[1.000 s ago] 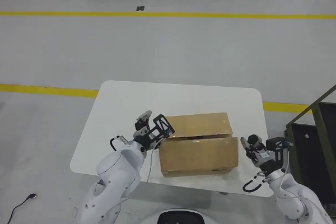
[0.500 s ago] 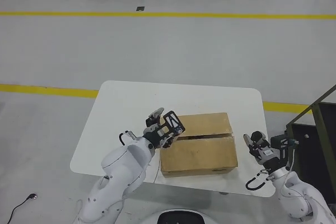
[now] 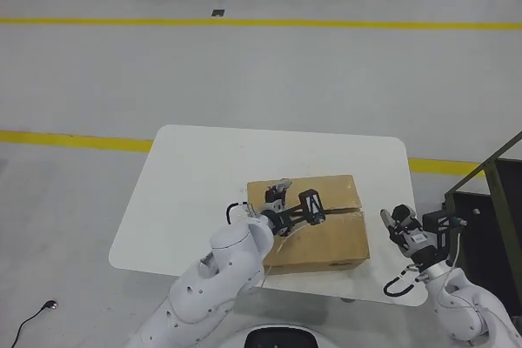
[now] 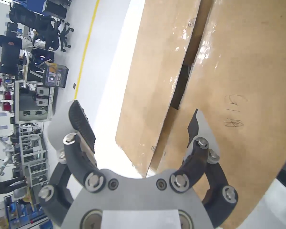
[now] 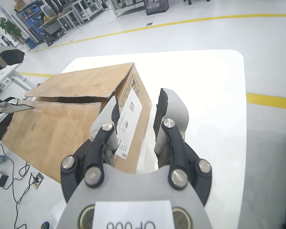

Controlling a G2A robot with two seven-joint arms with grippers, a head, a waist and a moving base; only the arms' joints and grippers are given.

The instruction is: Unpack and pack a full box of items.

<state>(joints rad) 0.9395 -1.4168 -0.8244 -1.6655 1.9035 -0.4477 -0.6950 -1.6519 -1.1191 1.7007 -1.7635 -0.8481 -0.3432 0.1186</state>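
Note:
A brown cardboard box (image 3: 317,235) lies on the white table (image 3: 200,174), its two top flaps nearly shut with a narrow dark gap between them (image 4: 181,82). My left gripper (image 3: 297,205) hangs open over the box's left half, one finger (image 4: 200,129) resting on the near flap by the seam and the other (image 4: 82,122) out over the far flap. My right gripper (image 3: 415,228) stands open off the box's right end, beside the side with the white label (image 5: 128,122), nothing between its fingers. The left gripper's fingertip (image 5: 19,107) touches the near flap's edge.
The table's left half and far strip are bare. A dark metal frame (image 3: 496,191) stands to the right of the table. Cables and a power strip (image 5: 35,179) lie on the floor beside the table.
My left gripper has swung from the box's left end to over its top, onto the flaps by the seam. The right gripper has stayed in place beside the box.

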